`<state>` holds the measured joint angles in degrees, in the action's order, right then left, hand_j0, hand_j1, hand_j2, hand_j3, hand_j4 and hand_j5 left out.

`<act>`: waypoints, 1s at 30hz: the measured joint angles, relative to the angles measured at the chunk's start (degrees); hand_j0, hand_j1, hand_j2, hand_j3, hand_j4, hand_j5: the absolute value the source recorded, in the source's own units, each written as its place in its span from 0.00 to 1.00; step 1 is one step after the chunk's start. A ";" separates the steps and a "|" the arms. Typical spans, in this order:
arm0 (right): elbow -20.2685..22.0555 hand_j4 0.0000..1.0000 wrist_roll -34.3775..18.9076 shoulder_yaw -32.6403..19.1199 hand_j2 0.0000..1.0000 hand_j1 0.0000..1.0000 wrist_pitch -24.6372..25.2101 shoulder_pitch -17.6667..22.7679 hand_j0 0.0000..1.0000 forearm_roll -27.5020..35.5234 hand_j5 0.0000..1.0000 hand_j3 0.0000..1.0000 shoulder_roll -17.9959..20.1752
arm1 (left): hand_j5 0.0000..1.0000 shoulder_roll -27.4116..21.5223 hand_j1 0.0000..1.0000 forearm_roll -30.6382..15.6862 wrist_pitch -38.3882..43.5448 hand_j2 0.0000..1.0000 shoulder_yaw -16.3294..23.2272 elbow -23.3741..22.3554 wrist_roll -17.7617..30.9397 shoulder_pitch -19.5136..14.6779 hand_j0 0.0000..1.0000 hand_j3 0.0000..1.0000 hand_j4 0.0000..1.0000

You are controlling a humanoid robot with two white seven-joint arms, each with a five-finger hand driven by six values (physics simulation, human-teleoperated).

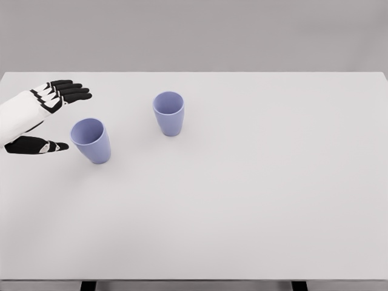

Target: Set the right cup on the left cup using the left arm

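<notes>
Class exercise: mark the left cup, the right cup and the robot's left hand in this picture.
left cup [92, 144]: head view, on its outer wall.
right cup [170, 121]: head view, on its outer wall.
left hand [41, 115]: head view, on the open palm.

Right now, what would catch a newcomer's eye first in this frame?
Two lavender cups stand upright and apart on the white table: the left cup nearer the camera, the right cup farther back. The left hand hovers open beside the left cup, holding nothing.
</notes>
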<state>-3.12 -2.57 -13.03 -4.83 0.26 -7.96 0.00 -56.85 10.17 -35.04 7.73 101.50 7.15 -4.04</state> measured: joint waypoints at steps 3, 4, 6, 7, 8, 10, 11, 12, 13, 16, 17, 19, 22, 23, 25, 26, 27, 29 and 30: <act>-0.06 1.00 -0.02 -0.06 1.00 1.00 0.01 0.00 1.00 0.03 1.00 1.00 0.00 | 1.00 0.03 1.00 0.10 0.00 1.00 -0.04 -0.05 0.00 -0.09 1.00 1.00 1.00; -0.01 1.00 -0.03 -0.04 1.00 1.00 0.00 0.00 1.00 0.01 1.00 1.00 0.00 | 1.00 0.04 1.00 0.15 0.00 1.00 -0.05 -0.06 0.00 -0.18 1.00 1.00 1.00; 0.02 1.00 -0.03 0.00 1.00 1.00 0.00 0.00 1.00 -0.02 1.00 1.00 0.00 | 1.00 0.04 1.00 0.66 0.00 1.00 -0.11 -0.07 0.00 -0.53 1.00 1.00 1.00; 0.00 1.00 -0.01 0.01 1.00 1.00 0.00 0.00 1.00 -0.01 1.00 1.00 0.00 | 1.00 0.04 1.00 1.05 0.00 1.00 -0.15 -0.09 0.00 -0.79 1.00 1.00 1.00; -0.01 1.00 -0.02 0.00 1.00 1.00 0.00 0.00 1.00 -0.02 1.00 1.00 0.00 | 1.00 -0.03 1.00 1.41 0.00 1.00 -0.21 -0.20 0.00 -0.88 1.00 1.00 1.00; 0.01 1.00 -0.01 0.01 1.00 1.00 0.00 0.00 1.00 -0.03 1.00 1.00 0.00 | 1.00 -0.25 1.00 2.23 0.00 1.00 -0.35 -1.21 0.00 -1.93 1.00 1.00 1.00; 0.00 1.00 0.00 0.04 1.00 1.00 0.00 0.00 1.00 -0.04 1.00 1.00 0.00 | 1.00 -0.32 1.00 3.10 0.01 1.00 -0.40 -1.79 -0.06 -3.07 1.00 1.00 1.00; -0.02 1.00 0.00 0.04 1.00 1.00 0.00 0.00 1.00 -0.04 1.00 1.00 0.00 | 1.00 -0.37 1.00 3.80 0.01 1.00 -0.45 -2.29 -0.16 -5.27 1.00 1.00 1.00; -0.02 1.00 -0.01 0.04 1.00 1.00 0.00 0.00 1.00 -0.04 1.00 1.00 0.00 | 1.00 -0.46 1.00 4.43 0.01 1.00 -0.44 -2.68 -0.22 -5.54 1.00 1.00 1.00; -0.03 1.00 -0.02 0.03 1.00 1.00 0.00 0.00 1.00 -0.04 1.00 1.00 0.00 | 1.00 -0.46 1.00 6.86 0.01 1.00 -0.34 -3.34 0.03 -7.38 1.00 1.00 1.00; -0.04 1.00 -0.01 0.03 1.00 1.00 0.00 0.00 1.00 -0.04 1.00 1.00 0.00 | 1.00 -0.47 1.00 8.06 0.01 1.00 -0.16 -3.38 0.53 -8.87 1.00 1.00 1.00; -0.04 1.00 0.00 0.03 1.00 1.00 0.00 0.00 1.00 -0.04 1.00 1.00 0.00 | 1.00 -0.47 1.00 9.99 0.01 1.00 0.11 -3.19 3.71 -10.10 1.00 1.00 1.00; -0.04 1.00 0.01 0.03 1.00 1.00 0.00 0.00 1.00 -0.04 1.00 1.00 0.00 | 1.00 -0.14 1.00 9.34 0.00 1.00 1.32 -3.00 13.81 -14.32 1.00 1.00 1.00; -0.04 1.00 0.01 0.03 1.00 1.00 0.00 0.00 1.00 -0.04 1.00 1.00 0.00 | 1.00 -0.04 1.00 8.67 -0.02 1.00 1.78 -2.97 17.61 -15.82 1.00 1.00 1.00; -0.04 1.00 0.01 0.03 1.00 1.00 0.00 0.00 1.00 -0.04 1.00 1.00 0.00 | 1.00 1.55 1.00 7.08 -0.05 1.00 2.57 -2.79 22.60 -19.68 1.00 1.00 1.00; -0.04 1.00 0.01 0.03 1.00 1.00 0.00 0.00 1.00 -0.04 1.00 1.00 0.00 | 1.00 2.90 1.00 6.21 0.76 1.00 3.27 -2.74 24.09 -23.19 1.00 1.00 1.00; -0.04 1.00 0.01 0.03 1.00 1.00 0.00 0.00 1.00 -0.04 1.00 1.00 0.00 | 1.00 4.32 1.00 5.36 2.54 1.00 4.35 -2.73 25.15 -26.80 1.00 1.00 1.00; -0.04 1.00 0.01 0.03 1.00 1.00 0.00 0.00 1.00 -0.04 1.00 1.00 0.00 | 1.00 6.61 1.00 4.02 7.91 1.00 7.35 -2.83 26.47 -32.24 1.00 1.00 1.00; -0.04 1.00 0.00 0.03 1.00 1.00 0.00 0.00 1.00 -0.04 1.00 1.00 0.00 | 1.00 8.13 1.00 3.69 11.53 1.00 9.31 -3.00 26.85 -35.59 1.00 1.00 1.00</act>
<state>-3.16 -2.56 -13.01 -4.83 0.26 -8.00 0.00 -48.73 13.86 -23.51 17.03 98.49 34.01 -39.63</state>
